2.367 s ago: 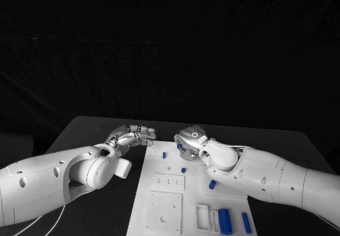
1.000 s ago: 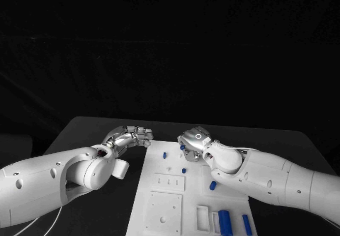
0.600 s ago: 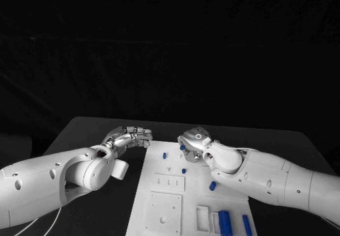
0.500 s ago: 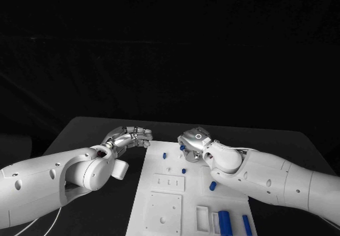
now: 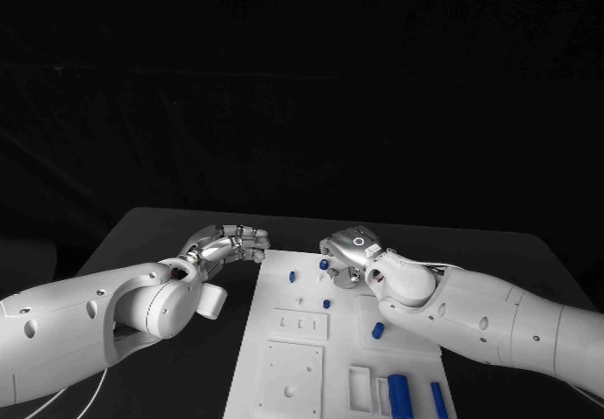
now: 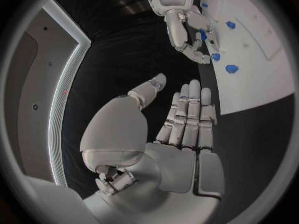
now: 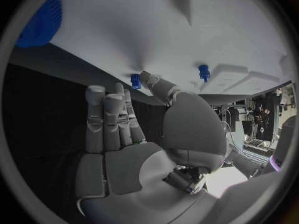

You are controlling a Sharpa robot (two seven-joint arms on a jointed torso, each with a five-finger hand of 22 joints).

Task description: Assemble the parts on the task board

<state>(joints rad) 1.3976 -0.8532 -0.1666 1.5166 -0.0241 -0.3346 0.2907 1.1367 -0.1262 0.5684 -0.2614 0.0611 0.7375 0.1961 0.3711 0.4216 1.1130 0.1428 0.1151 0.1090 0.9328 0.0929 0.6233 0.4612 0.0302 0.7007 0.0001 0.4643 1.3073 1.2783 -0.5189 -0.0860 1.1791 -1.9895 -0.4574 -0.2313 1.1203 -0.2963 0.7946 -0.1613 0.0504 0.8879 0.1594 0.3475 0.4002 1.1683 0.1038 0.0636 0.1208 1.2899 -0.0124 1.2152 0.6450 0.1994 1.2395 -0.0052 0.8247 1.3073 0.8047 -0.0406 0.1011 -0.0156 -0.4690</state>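
Black table (image 5: 164,231), white task board (image 5: 292,358) w/ blue parts (image 5: 399,393), dark backdrop, left hand (image 5: 233,243) & right hand (image 5: 346,258) both empty, fingers apart.

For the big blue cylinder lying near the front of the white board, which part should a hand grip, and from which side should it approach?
Probably grip the big blue cylinder across its middle, coming from above. It lies flat on the task board, long axis running front to back, so its curved sides face left and right. A white block lies close on its left, so finger room there looks tight.
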